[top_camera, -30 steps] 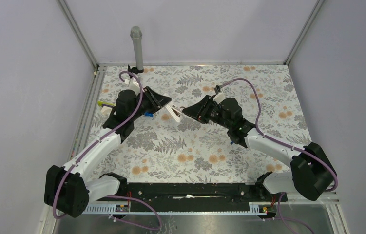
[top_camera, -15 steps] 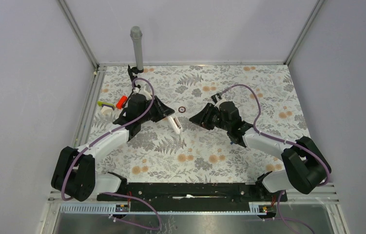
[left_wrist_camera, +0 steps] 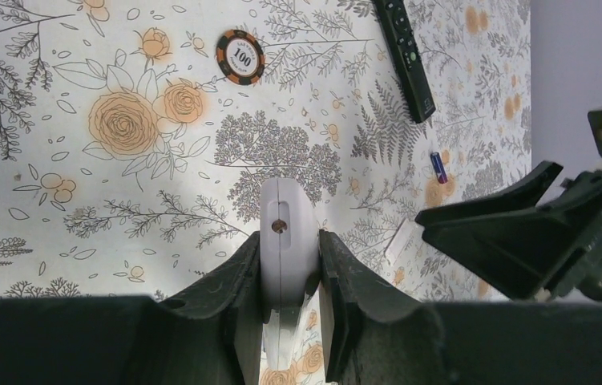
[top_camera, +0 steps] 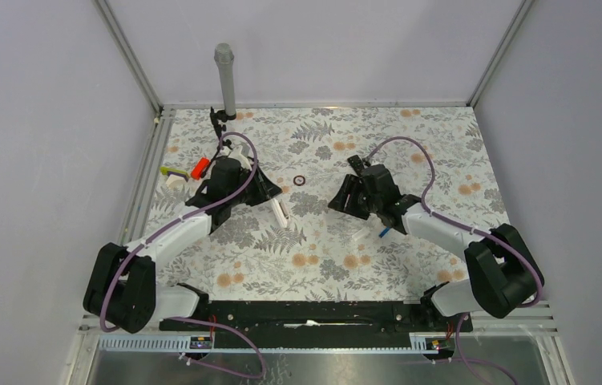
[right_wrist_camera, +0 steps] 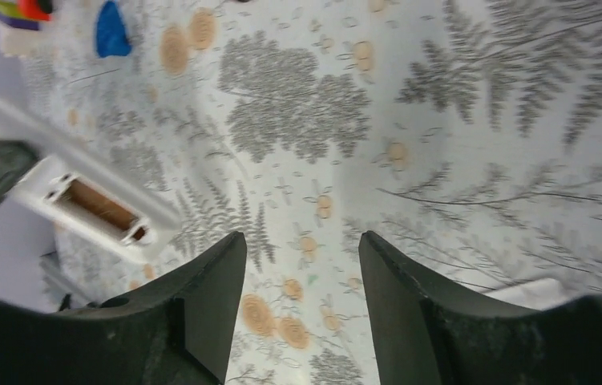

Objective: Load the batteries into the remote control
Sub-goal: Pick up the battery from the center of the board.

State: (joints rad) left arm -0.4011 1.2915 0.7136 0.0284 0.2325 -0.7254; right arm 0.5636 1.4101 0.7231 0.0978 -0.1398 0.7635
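While L jaws pinch remote (left_wrist_camera: 285, 216) w/ bay (right_wrist_camera: 101, 207) open, R jaws, spread & empty, shd grab blue battery (left_wrist_camera: 439, 167) mid-body.

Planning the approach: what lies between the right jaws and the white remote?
In the top view, only bare cloth up to the white remote; the poker chip lies farther back.

Left end effector (left_wrist_camera: 289, 241) tight, right (right_wrist_camera: 301, 237) wide.

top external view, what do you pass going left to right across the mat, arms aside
yellow-green piece, orange-red piece, white remote, poker chip, blue battery
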